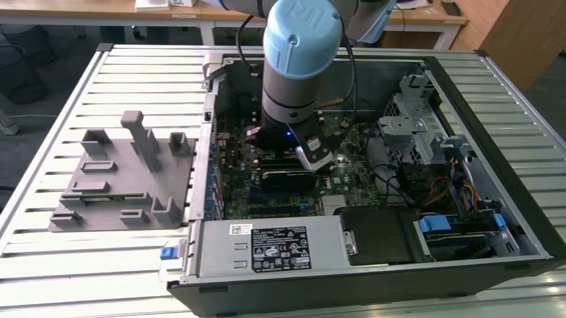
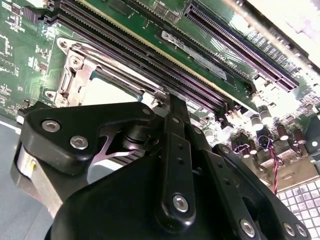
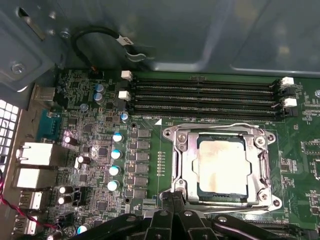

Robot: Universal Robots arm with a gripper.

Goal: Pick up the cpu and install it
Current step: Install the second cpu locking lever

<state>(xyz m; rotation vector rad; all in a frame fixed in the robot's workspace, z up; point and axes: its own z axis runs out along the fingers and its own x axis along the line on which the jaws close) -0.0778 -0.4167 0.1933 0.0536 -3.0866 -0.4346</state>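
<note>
**Silvery CPU seated in socket frame**

Exterior view: arm [image 1: 296, 73] reaches down into the open computer case [image 1: 372, 271]; gripper [image 1: 296, 149] low over the motherboard [image 1: 354, 172]. Grey plastic tray [image 1: 115, 192] sits on the slatted table [image 1: 71, 278], at the exterior view's left.

Second wrist view: gripper linkage [image 2: 175, 165] close above the socket frame [image 2: 80, 75]; pale chip surface partly seen. Jaw spacing: shut, nothing between.

First wrist view: cpu [image 3: 222, 167], square, silvery with faint tan staining, lies flat inside the metal frame beside the RAM slots [image 3: 205, 97]. Nothing grips it.

Slatted metal table [image 1: 53, 278], wooden desks [image 1: 115, 13], perhaps daylight
</note>
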